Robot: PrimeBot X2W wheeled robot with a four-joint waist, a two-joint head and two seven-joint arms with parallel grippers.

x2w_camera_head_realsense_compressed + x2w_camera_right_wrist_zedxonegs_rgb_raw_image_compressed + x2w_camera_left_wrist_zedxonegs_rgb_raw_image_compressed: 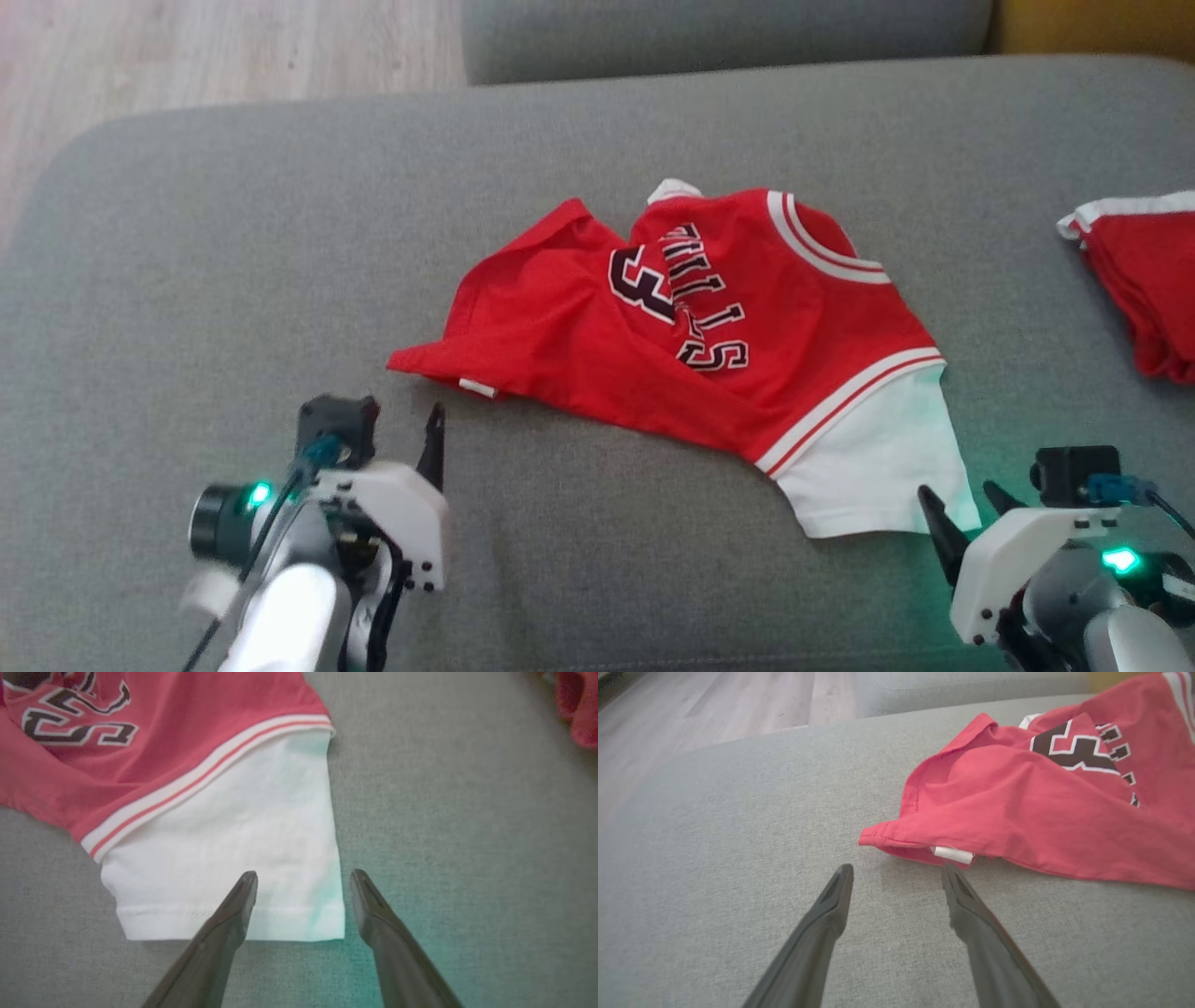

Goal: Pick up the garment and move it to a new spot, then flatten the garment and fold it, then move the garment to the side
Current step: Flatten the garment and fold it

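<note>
Hovering low over the grey sofa cushion (233, 233), the L gripper (897, 870) has its fingers spread w/ nothing between them. The tips point at the hem corner (878, 839), which lies just ahead of them, apart from them and a bit twd the left finger. A small white label (953, 854) pokes out from under the hem right in front of the other finger.

The garment (597, 336), a red jersey w/ black lettering, lies rumpled mid-cushion, partly folded over itself. Its long axis runs approx left-right, from that hem corner across to the white sleeve (868, 476).

The R gripper (304, 873) is also open and empty. Its fingers straddle the sleeve's near corner, one over the cuff, the other just off the cloth edge. Whether they touch the fabric can't be told.

Judgement: the R arm is the nearer one and looks set for the cuff, while the L needs a short reach fwd to the hem. Pinching both ends would let the jersey be drawn out along its length.

A second red garment (1148, 280) sits at the far right, well apart.
</note>
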